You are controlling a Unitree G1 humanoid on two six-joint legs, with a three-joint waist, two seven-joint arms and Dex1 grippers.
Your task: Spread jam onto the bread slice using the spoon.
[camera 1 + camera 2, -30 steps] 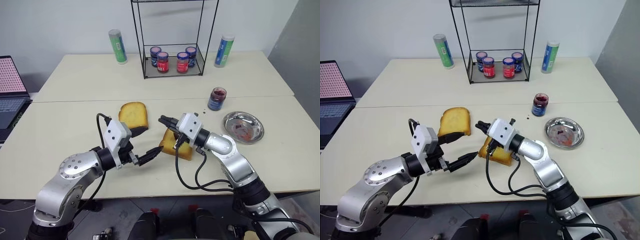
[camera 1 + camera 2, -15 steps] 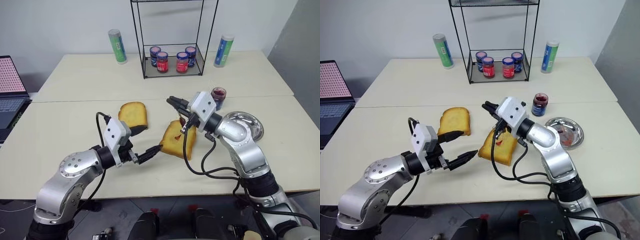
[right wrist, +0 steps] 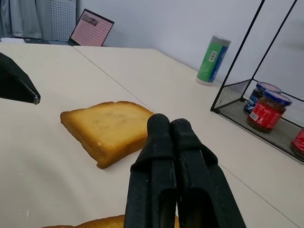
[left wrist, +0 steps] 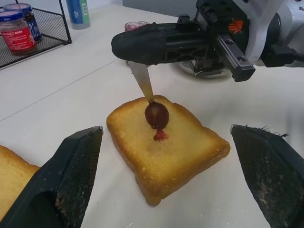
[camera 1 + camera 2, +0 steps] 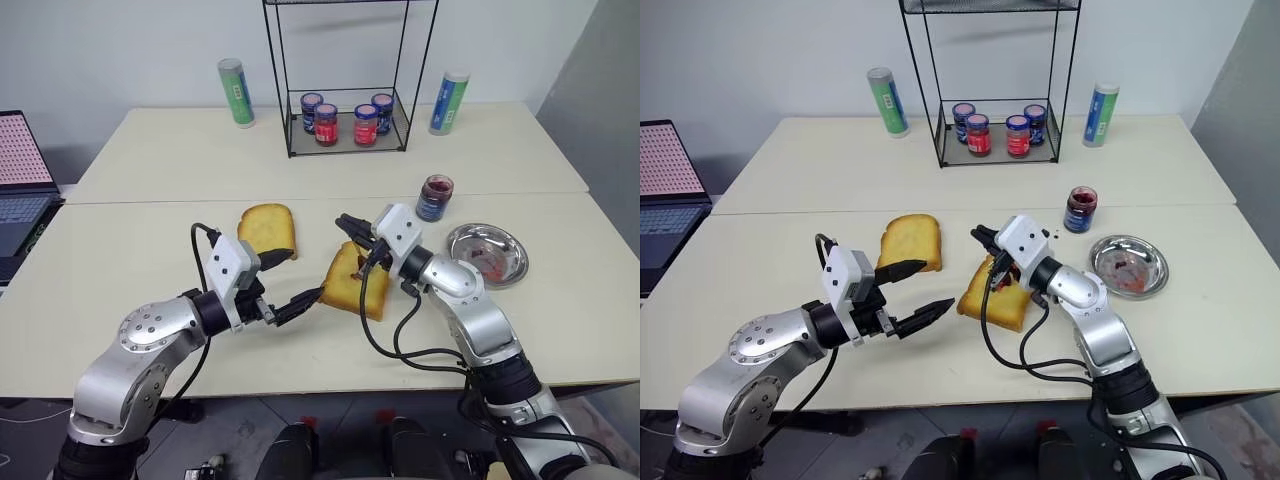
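Right gripper (image 4: 142, 45) (closed) above jam-dabbed bread slice (image 4: 166, 147)

Both arms hung low and level, fingertips aimed inward toward each other.
The left gripper (image 5: 290, 278) stood wide open, one black finger (image 5: 277, 256) well above the other, nothing between the jaws. The right gripper (image 5: 347, 225) was pinched tight, fingers (image 3: 161, 161) pressed together, the spoon (image 4: 148, 92) hanging down from the closed jaws, bowl lowest.
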